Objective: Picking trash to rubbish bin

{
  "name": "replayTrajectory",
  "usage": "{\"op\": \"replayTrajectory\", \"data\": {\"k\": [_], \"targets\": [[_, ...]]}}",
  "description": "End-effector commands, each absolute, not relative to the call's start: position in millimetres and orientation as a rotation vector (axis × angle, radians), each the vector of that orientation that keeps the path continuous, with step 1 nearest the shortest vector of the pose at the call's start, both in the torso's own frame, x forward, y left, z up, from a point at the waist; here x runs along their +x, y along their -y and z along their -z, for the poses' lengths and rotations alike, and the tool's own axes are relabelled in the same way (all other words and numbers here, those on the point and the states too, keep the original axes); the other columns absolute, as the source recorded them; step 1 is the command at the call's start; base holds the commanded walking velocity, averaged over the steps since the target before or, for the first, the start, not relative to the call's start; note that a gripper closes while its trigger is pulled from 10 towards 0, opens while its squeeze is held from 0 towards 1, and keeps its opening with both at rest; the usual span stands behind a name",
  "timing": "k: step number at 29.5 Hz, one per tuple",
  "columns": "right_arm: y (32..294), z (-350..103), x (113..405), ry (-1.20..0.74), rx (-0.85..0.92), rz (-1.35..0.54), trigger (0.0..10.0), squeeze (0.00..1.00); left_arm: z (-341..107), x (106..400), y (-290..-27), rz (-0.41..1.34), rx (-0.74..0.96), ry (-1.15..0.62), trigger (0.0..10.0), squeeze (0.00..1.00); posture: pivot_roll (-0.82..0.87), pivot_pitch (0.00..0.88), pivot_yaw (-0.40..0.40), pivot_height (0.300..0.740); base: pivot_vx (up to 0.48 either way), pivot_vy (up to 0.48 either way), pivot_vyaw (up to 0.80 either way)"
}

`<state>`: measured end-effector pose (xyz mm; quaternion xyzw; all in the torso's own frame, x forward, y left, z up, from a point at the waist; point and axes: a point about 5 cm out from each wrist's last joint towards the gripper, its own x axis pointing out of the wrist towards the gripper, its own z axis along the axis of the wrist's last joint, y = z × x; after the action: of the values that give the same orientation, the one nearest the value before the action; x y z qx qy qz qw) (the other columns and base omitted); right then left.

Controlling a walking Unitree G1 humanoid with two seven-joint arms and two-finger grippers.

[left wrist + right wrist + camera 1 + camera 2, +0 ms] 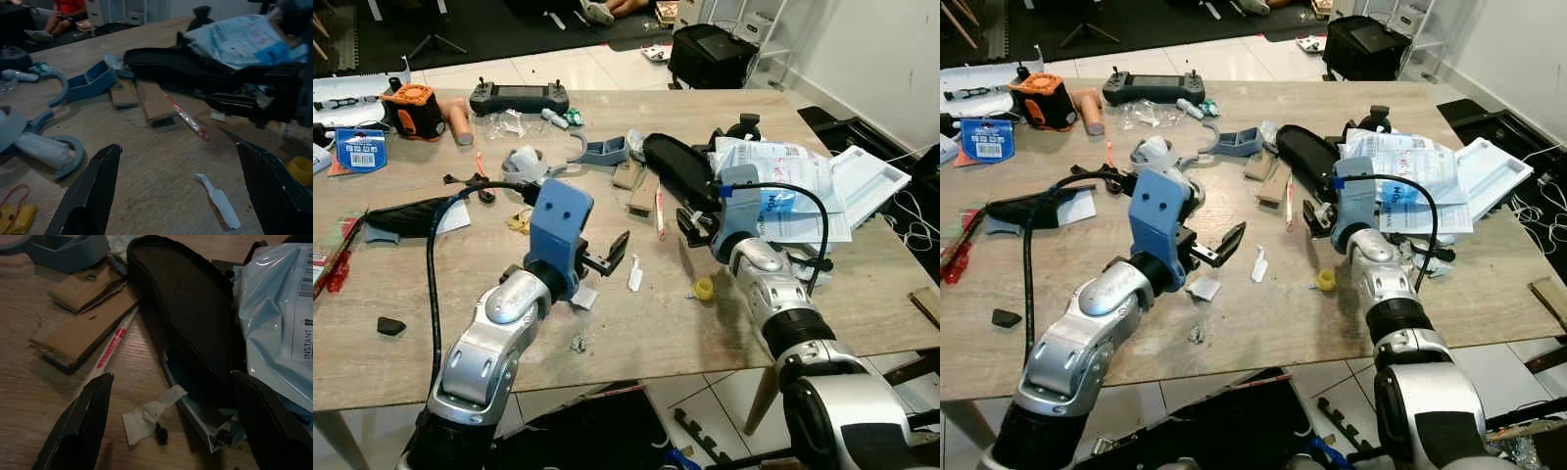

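Observation:
On the wooden table lie bits of trash: a small white paper strip, a torn white scrap, a yellow cap and cardboard pieces beside a red-and-white stick. My left gripper hovers open just left of the strip, with nothing between its fingers. My right gripper is open too, low over the table by a black pouch. A crumpled white scrap lies on the table beyond its fingers.
Blue-and-white plastic bags are piled at the right. A grey controller, an orange device and a blue plastic part sit at the back. A black case stands on the floor. A person sits beyond the table.

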<state>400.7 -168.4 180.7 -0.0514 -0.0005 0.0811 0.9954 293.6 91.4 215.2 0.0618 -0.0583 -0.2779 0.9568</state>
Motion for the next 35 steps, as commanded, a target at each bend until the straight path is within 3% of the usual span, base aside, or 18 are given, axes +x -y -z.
{"op": "replayTrajectory", "data": {"k": [1, 13, 18, 29, 35], "targets": [[174.5, -167.2, 398.5, -0.053, -0.101, -0.132, 10.0, 0.00, -215.0, 289.0, -89.6, 0.603, 0.140, 0.112, 10.0, 0.00, 0.28, 0.241, -0.028, 0.740, 0.000, 0.000, 0.00], [177.9, -183.7, 401.5, 0.059, -0.048, -0.098, 10.0, 0.00, -216.6, 282.1, -89.8, 0.640, 0.138, 0.111, 10.0, 0.00, 0.29, 0.252, -0.022, 0.740, 0.000, 0.000, 0.00], [191.2, -200.5, 400.9, 0.162, -0.026, -0.062, 10.0, 0.00, -218.6, 282.5, -92.3, 0.637, 0.136, 0.115, 10.0, 0.00, 0.29, 0.260, -0.017, 0.740, 0.000, 0.000, 0.00], [188.4, -208.2, 401.2, 0.129, 0.061, -0.164, 10.0, 0.00, -220.5, 282.4, -96.1, 0.675, 0.129, 0.108, 10.0, 0.00, 0.28, 0.258, -0.011, 0.740, 0.000, 0.000, 0.00], [184.4, -207.2, 399.6, 0.097, -0.025, -0.217, 10.0, 0.00, -219.8, 289.3, -98.1, 0.670, 0.136, 0.112, 10.0, 0.00, 0.24, 0.240, -0.007, 0.740, 0.000, 0.000, 0.00]]}}
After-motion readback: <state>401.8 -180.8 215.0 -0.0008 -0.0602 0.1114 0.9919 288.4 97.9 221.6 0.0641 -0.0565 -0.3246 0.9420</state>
